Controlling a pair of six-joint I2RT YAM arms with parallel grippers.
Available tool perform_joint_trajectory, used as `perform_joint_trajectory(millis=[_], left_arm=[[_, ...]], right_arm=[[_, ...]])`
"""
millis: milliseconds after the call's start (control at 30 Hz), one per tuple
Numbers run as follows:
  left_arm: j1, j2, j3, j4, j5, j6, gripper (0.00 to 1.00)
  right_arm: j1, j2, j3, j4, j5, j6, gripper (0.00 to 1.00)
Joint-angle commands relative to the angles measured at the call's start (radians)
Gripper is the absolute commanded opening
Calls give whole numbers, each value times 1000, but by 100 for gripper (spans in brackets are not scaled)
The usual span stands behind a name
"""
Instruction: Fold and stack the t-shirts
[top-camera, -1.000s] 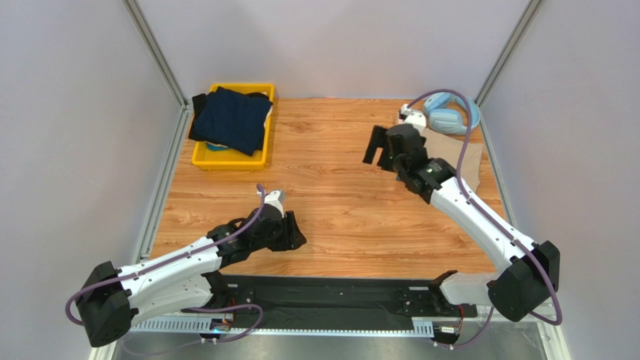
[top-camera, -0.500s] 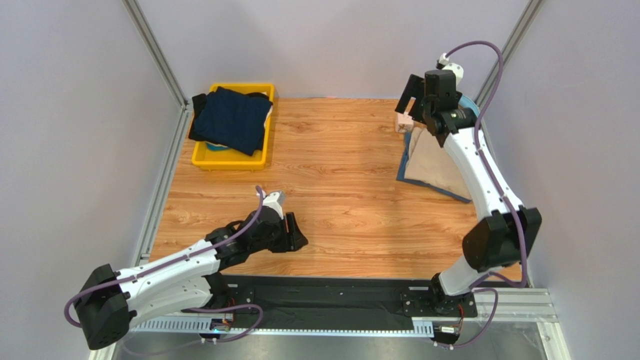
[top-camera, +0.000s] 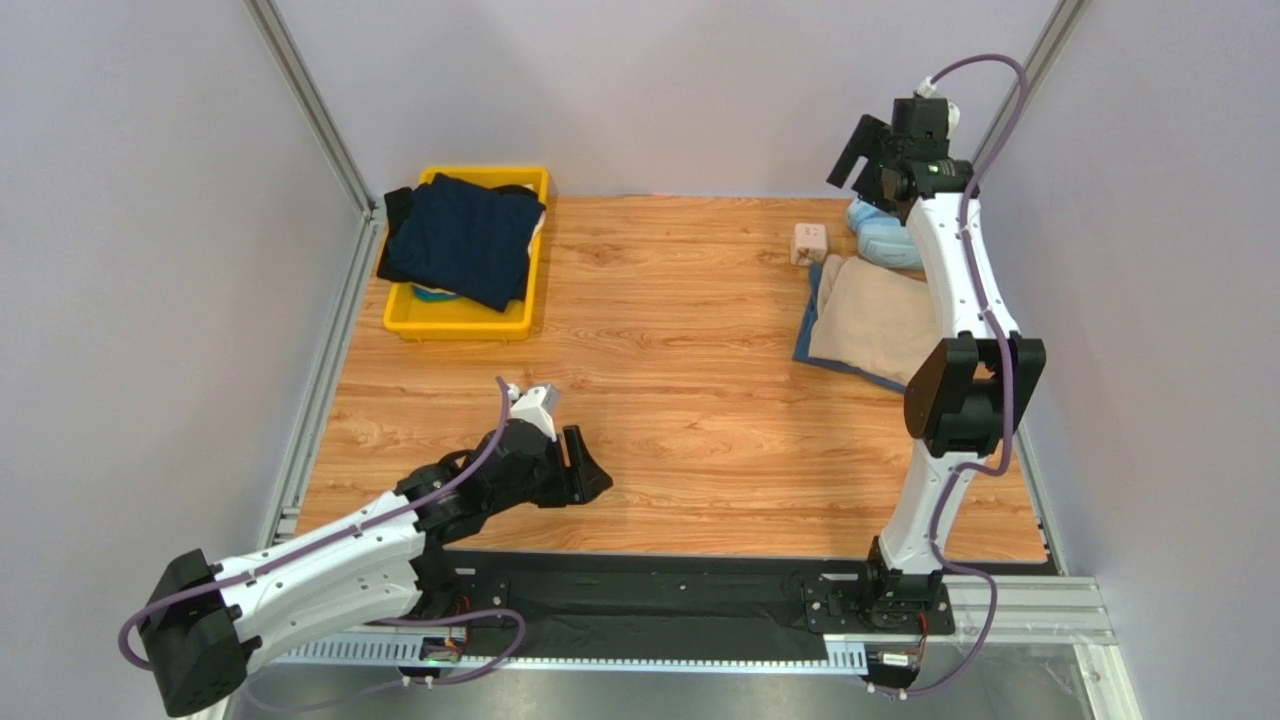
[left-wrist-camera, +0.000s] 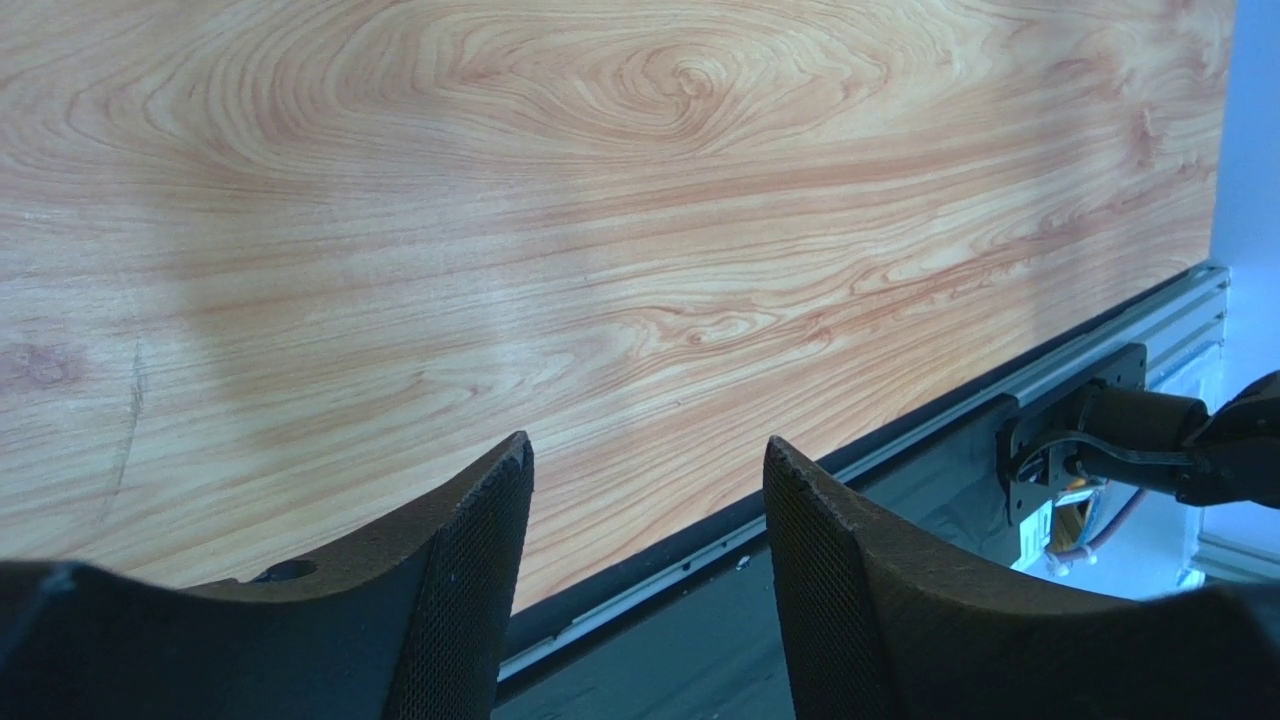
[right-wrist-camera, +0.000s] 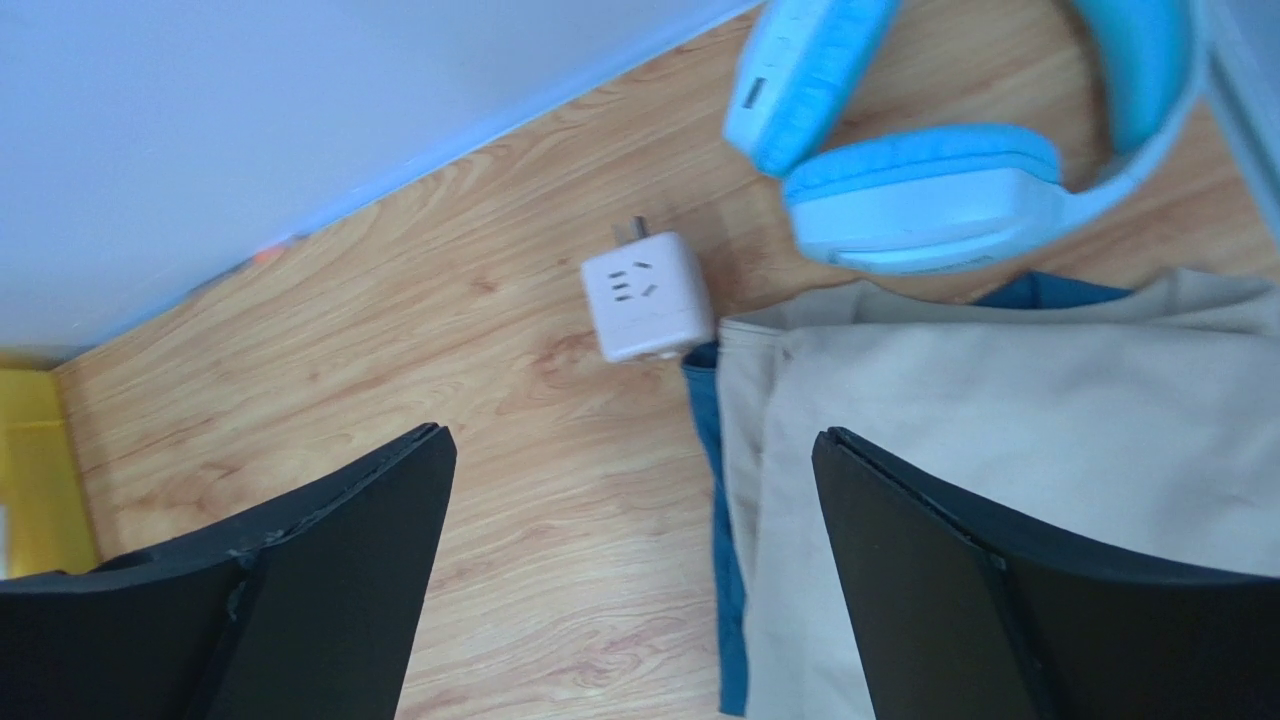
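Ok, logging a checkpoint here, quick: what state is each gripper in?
Left gripper: open, holding nothing.
Right gripper: open, holding nothing.

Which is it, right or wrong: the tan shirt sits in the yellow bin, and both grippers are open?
Wrong in one spot. The tan shirt is not in the bin; it lies on the table at the right, as the top view shows. The left gripper and right gripper are both open.

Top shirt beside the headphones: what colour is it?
The top shirt is plain tan; the right wrist view shows it best.
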Motion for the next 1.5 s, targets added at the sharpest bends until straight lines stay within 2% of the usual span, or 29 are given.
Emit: perform_joint_trajectory(millis=[0, 133, 333, 433, 600, 933, 1133, 1300, 1467], left_arm=[[-3, 22, 1, 8, -3, -6, 65], [-3, 42, 18, -12, 7, 6, 64], [-3, 32, 5, -5, -5, 9, 62], [-3, 34, 7, -12, -6, 17, 61], [-3, 71, 19, 4, 11, 35, 61], [-3, 209, 84, 2, 45, 84, 61], [-3, 229, 87, 4, 36, 87, 61], [-3, 244, 88, 2, 31, 81, 61], [-3, 272, 94, 7, 37, 81, 61]], right_arm=[[22, 130, 151, 26, -166, 26, 97], [25, 238, 178, 48, -219, 33, 100], [87, 208, -106, 310, -144, -14, 100], [116, 191, -151, 375, -80, -62, 100], [119, 210, -110, 349, 15, -83, 100], [118, 313, 59, 305, 80, -115, 100], [107, 411, 190, 255, 92, -123, 100], [76, 441, 199, 246, 58, -48, 100], [65, 456, 188, 243, 91, -56, 100]])
